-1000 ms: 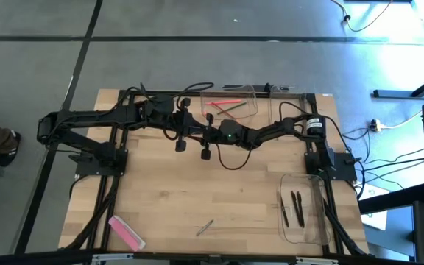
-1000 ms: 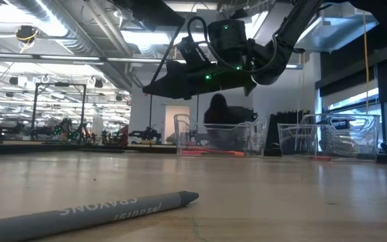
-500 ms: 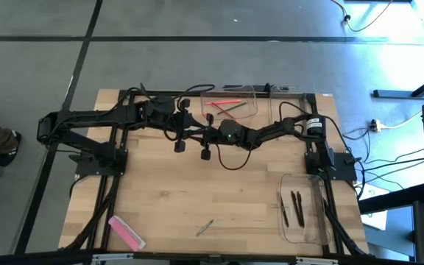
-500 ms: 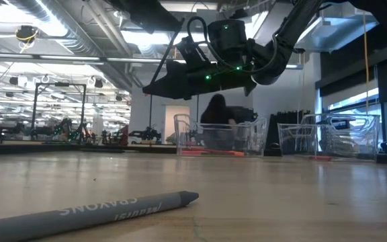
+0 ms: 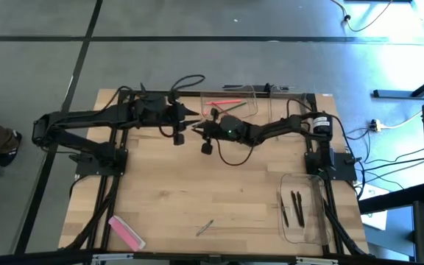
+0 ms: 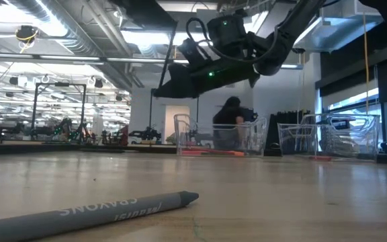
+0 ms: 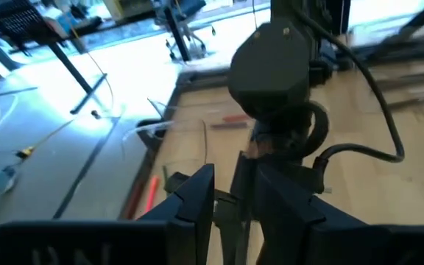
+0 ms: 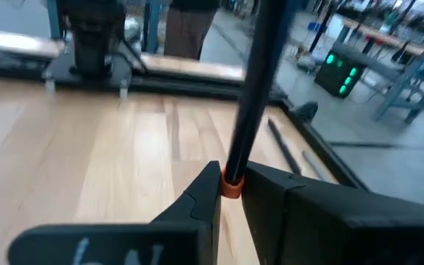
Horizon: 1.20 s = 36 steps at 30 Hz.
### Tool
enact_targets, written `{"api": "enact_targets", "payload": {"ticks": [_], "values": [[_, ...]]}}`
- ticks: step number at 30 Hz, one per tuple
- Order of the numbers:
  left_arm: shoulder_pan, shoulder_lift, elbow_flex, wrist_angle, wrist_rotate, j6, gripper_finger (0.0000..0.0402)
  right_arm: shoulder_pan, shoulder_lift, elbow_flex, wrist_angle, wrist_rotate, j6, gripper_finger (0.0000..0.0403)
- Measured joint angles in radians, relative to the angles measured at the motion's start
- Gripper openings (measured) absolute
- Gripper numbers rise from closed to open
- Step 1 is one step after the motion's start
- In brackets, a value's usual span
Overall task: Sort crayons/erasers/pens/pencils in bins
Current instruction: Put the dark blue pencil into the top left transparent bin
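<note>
My two grippers meet above the table's middle, just in front of the far clear bin (image 5: pixel 230 103). My right gripper (image 8: pixel 230 188) is shut on a thin dark stick (image 8: pixel 246 103) with an orange band. My left gripper (image 7: pixel 238 202) faces it (image 5: pixel 190 115), with its fingers part open. A pink eraser (image 5: pixel 126 231) lies flat near the table's near left corner. A grey crayon (image 6: pixel 99 208) lies flat near the near edge (image 5: pixel 205 227). My left gripper has let go of the dark stick (image 7: pixel 238 193) and holds nothing. The stick is lifted clear of the table. My right gripper pinches the stick at its orange band (image 8: pixel 231 188), near one end, between its two fingers. The fingers lie across the stick. The rest of the stick stands up and away from the fingers, clear of the table.
The far bin holds a red and a green stick (image 5: pixel 225 104). A second clear bin (image 5: pixel 305 234) at the near right holds dark pens (image 5: pixel 297 208). Black frame bars (image 5: pixel 112 199) run along the table's sides. Bare wood lies between the eraser and the near right bin.
The left gripper has opened and drawn back a short way toward the table's far edge and a little left, away from the right gripper, which keeps the dark stick. The stick stays clear of the table.
</note>
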State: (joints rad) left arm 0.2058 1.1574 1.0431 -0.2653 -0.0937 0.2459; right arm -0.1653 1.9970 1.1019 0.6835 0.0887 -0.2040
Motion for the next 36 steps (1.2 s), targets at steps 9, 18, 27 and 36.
{"api": "enact_targets", "payload": {"ticks": [9, 18, 27, 36], "values": [[0.001, -0.073, 0.0, -0.062, -0.003, 0.001, 0.009, -0.033, -0.051, 0.0, -0.079, -0.004, -0.012, 0.0048], [0.002, -0.093, 0.0, -0.147, -0.004, 0.001, 0.009, -0.137, -0.18, 0.076, -0.488, -0.004, 0.08, 0.0048], [0.003, -0.093, 0.0, -0.166, -0.081, 0.0, 0.009, -0.276, -0.142, 0.421, -1.157, -0.003, 0.094, 0.0048], [0.003, -0.093, 0.0, -0.171, -0.081, 0.0, 0.009, -0.373, -0.128, 0.463, -1.336, -0.003, 0.051, 0.0048]]}}
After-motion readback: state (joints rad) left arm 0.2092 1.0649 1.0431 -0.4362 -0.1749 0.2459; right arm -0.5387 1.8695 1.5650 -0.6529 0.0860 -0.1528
